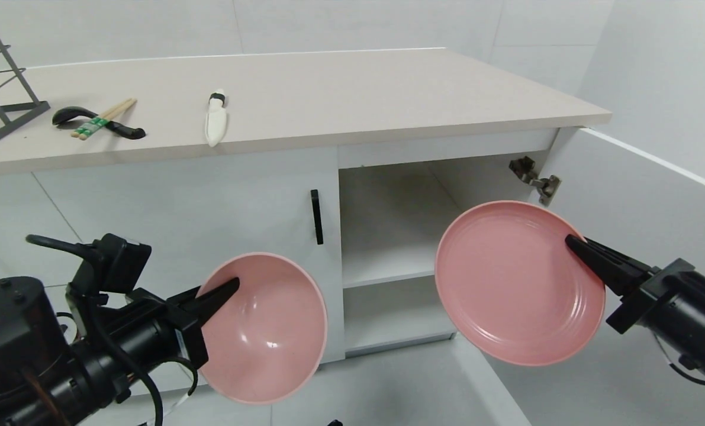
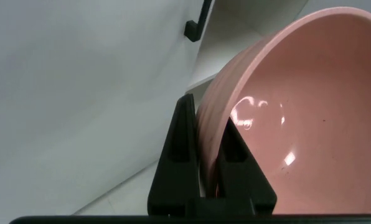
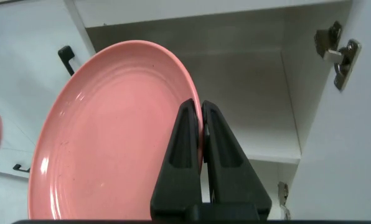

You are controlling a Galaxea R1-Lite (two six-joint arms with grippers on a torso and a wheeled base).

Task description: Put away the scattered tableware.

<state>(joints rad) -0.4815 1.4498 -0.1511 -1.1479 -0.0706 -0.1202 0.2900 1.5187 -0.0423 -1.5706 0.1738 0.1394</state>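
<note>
1. Gripping the rim of a deep, glossy pink plastic-looking bowl, the left gripper has one finger inside the wall and one outside, pressed together on it. The bowl hangs in the air, tipped on its side, in front of the closed left door of the white cabinet.
2. The right gripper is pinched the same way on the edge of a flat, round pink plate with ridged rings. The plate is held nearly upright, its face turned towards the head camera.
3. The open cabinet compartment lies under the right half of the pale beige counter. Its door is swung out to the right, and a bare white shelf crosses it.
4. The relation that matters is that the plate sits directly before that opening, well out from the shelf's front edge, while the bowl is off to the left of it. The right arm is therefore judged the nearer one to stow first, and the plate would likely need tipping flat to lie on the shelf.
5. Near the counter's left front edge lie a black spoon, a pair of wooden chopsticks across it, and a white sheathed knife pointing at the front edge, all yet to be put away.
</note>
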